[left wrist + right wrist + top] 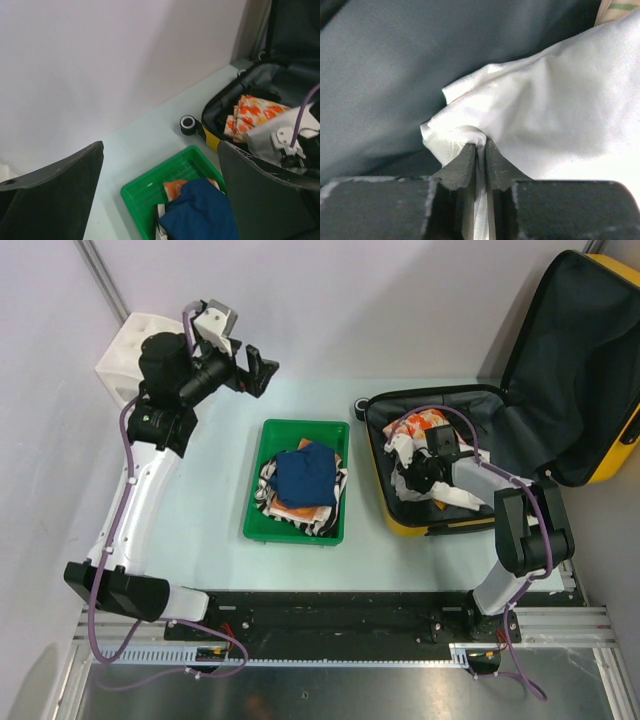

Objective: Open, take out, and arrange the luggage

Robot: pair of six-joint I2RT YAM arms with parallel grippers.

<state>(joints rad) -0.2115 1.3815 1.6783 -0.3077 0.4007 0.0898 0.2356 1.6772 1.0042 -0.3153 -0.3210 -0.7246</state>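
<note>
At frame right, the luggage (570,370) is lying open, partly unpacked, we are judging; clothes (305,475) are filling the green tray (285,432). Our right gripper (481,147) is pinching a white garment (555,110) in the luggage; our left gripper (258,372) is hanging spread.

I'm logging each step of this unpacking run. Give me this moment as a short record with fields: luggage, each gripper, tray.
luggage: open, lid raised on its right side, black lining showing
right gripper: inside the luggage, shut on a fold of the white cloth
left gripper: open, holding nothing, raised left of the tray
green tray: on the table between the arms, blue garment on top of patterned clothes
also in luggage: orange-patterned cloth
</note>
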